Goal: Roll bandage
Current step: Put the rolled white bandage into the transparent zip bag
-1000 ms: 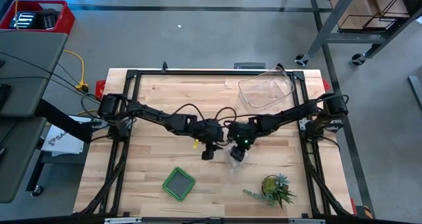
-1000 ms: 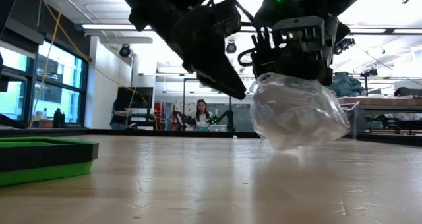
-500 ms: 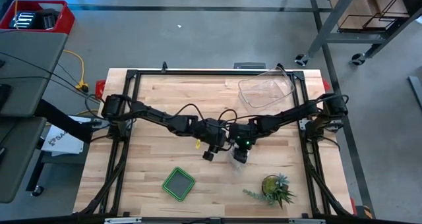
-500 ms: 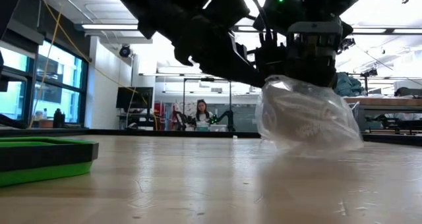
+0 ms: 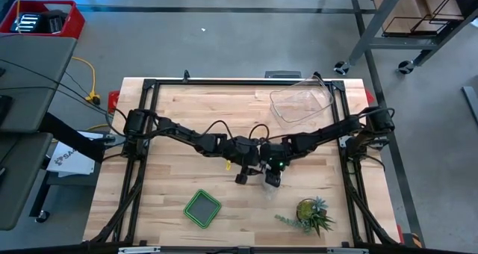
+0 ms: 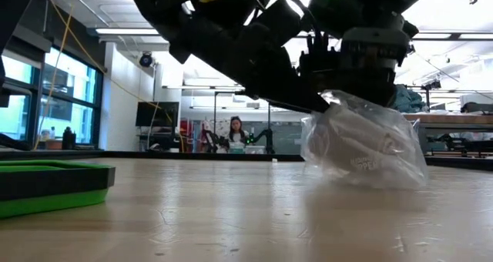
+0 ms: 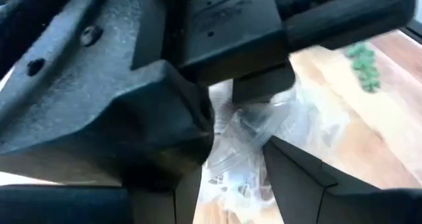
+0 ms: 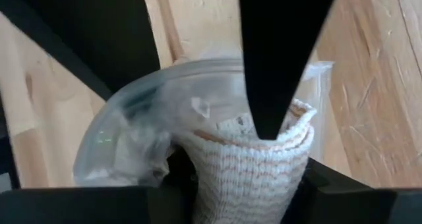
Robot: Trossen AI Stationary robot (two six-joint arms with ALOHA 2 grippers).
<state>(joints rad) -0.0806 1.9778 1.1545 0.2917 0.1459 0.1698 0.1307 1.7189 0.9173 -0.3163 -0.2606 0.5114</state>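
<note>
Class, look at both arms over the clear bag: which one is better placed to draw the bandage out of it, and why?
Probably the right. The right gripper already holds the bandage from above. The left gripper sits open right beside the bag's mouth.

Both arms stretched inward from the table's side edges, meeting just below centre of the high view. Left gripper (image 5: 242,178) tipped downward beside its partner, fingers apart. Right gripper (image 5: 272,179) pointed steeply down, fingers (image 8: 267,72) closed around the bandage (image 8: 247,161). Wrists nearly touching.
</note>
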